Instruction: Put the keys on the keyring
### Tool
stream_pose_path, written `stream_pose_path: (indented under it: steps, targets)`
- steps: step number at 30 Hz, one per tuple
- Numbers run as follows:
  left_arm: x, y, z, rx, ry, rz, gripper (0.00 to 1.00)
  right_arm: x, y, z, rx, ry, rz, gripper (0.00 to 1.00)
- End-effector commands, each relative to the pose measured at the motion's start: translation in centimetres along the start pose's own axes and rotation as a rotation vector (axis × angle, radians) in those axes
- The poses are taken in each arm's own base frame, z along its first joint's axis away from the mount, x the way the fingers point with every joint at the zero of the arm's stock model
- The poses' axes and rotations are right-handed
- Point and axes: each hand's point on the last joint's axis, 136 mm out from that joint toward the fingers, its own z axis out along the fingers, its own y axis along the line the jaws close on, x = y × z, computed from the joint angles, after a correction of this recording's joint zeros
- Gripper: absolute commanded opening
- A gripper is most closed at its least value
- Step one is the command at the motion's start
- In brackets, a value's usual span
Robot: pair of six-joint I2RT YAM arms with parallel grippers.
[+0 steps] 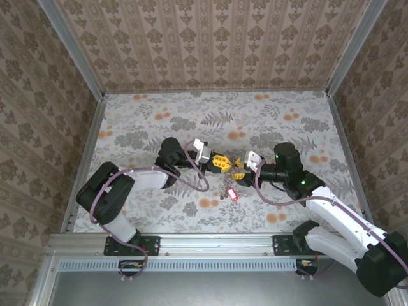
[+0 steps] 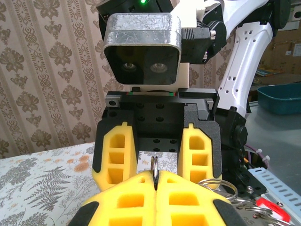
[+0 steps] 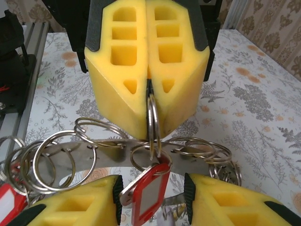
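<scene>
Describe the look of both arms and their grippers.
The left arm and right arm have white links, black joints and a purplish cable. A green light glows on the right arm. The left gripper and right gripper carry yellow finger pads with rectangular hollows, backed in black. A silver-grey camera housing tops the right gripper.

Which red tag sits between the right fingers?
The middle red tag, hanging below the ring pinched by the left fingers; the other red tag is at the picture's left edge.

No legible text (any view)
</scene>
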Motion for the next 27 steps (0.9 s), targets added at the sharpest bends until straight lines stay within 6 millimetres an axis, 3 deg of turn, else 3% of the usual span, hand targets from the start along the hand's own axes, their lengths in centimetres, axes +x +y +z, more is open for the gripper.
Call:
stream_pose_path:
  steps: [1, 8, 16, 27]
  targets:
    - [-2.0, -0.2, 0.4, 0.025, -0.038, 0.065, 0.0, 0.0, -0.6, 0.4, 0.048, -0.016, 0.008, 0.36]
    - [-1.8, -0.1, 0.4, 0.014, -0.037, 0.066, 0.0, 0.5, -0.9, 0.5, 0.114, -0.002, 0.002, 0.19]
    - [-0.9, 0.3, 0.0, -0.019, -0.026, 0.06, 0.0, 0.1, -1.3, -1.2, 0.18, 0.032, -0.036, 0.0]
    - [1.4, 0.6, -0.2, -0.049, 0.009, 0.028, 0.0, -1.3, -2.2, -2.1, 0.177, 0.133, -0.11, 0.0]
